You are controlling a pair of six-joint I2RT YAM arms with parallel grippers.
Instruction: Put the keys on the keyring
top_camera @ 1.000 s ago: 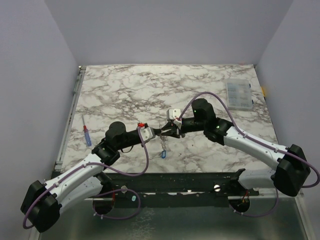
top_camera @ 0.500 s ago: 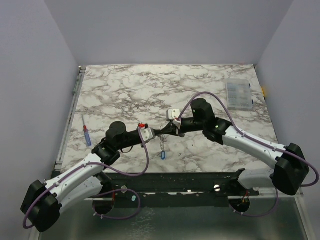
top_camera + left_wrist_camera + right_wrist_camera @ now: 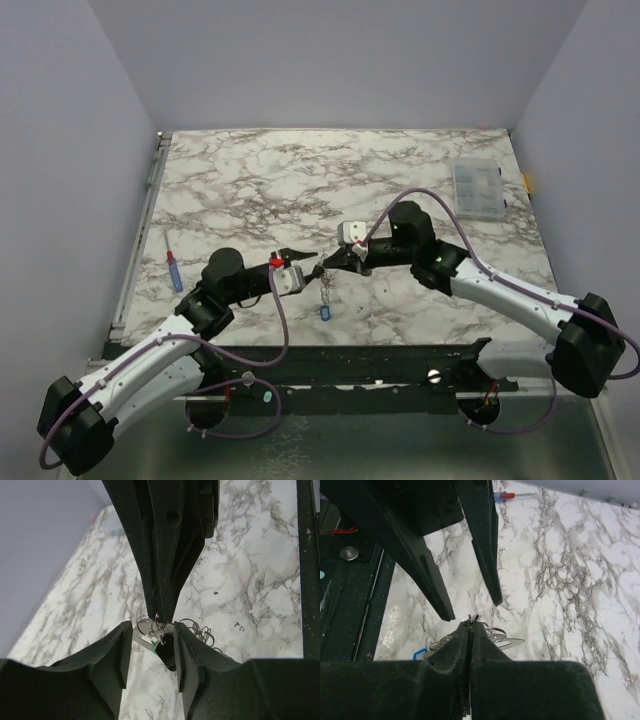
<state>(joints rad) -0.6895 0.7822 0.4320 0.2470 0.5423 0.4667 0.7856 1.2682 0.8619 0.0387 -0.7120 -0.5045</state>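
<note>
**A:** Where is the keyring, and which hand has it?

**B:** I read the right gripper (image 3: 160,611) as pinched flat on the wire of the keyring (image 3: 493,631), holding it up over the table (image 3: 400,180) just ahead of the two bases. The chain (image 3: 325,290) hangs straight down from the pinch, with the blue key (image 3: 323,313) at its lower end. The left gripper (image 3: 475,609) stands spread, one finger on each side of the pinch. I see it touching nothing.

**A:** How will it handle?

**B:** My judgement is that it is very light, thin, hard and slick. The ring is stiff and springy. The chain is limp and will swing with any wrist motion. I would grip the ring across its wire, clear of the split, and take a key by the edge of its plastic head, leaving the hole free. Pads this large can easily cover the ring.

**A:** What is hidden or hard to make out?

**B:**
- The ring's split does not show in any view.
- I cannot tell whether the blue key sits on the ring itself or only on the chain, nor whether it touches the table.
- I cannot place the green key with certainty.
- In the left wrist view, the wire loops beside the ring overlap too much to separate.
- The top view is too small for any of this.
</note>
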